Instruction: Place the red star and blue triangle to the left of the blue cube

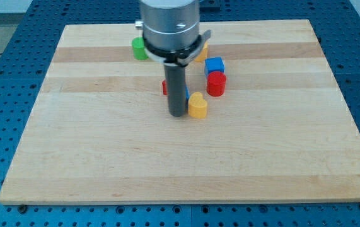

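Two blocks hide behind my tip (178,115), left of the blue cube (214,65): a red sliver (164,87), a blue edge (187,94). No fingers here, nothing held; I'd push slowly, avoiding the yellow block (197,105).

1. I find no writing, label, brand, number or sign that I can read anywhere in this view.
2. The wooden board (104,151) shows only its grain and its pale and darker strips, with no lettering.
3. The blue perforated table (3,75) around it carries rows of holes and no markings.
4. The faces of the blue cube (214,65), the yellow block (198,106) and the green block (139,48) are plain colour.
5. My grey metal housing (169,22) above my rod bears no legible plate or logo.
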You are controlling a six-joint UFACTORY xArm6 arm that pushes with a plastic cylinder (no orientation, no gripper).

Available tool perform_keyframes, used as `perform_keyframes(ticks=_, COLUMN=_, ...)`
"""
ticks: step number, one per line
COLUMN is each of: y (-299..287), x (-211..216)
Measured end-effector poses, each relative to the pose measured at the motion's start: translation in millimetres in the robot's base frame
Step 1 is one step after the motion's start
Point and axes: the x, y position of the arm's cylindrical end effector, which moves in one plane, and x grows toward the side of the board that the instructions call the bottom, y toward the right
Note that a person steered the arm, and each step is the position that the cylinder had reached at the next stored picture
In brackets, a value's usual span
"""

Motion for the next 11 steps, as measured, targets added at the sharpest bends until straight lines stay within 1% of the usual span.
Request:
perform_keyframes(ticks=2, y=12, x=-29)
perform_keyframes(ticks=3, y=29, x=-43)
perform_keyframes(ticks=4, y=65, x=-54)
perform_keyframes(ticks=5, y=75, x=-62)
perform_keyframes(ticks=7, y=16, x=-56)
perform_keyframes(ticks=9, y=-15, x=-55)
perform_keyframes(ticks=10, y=-26, x=-58)
perform_keyframes(ticks=11, y=-17, x=-70)
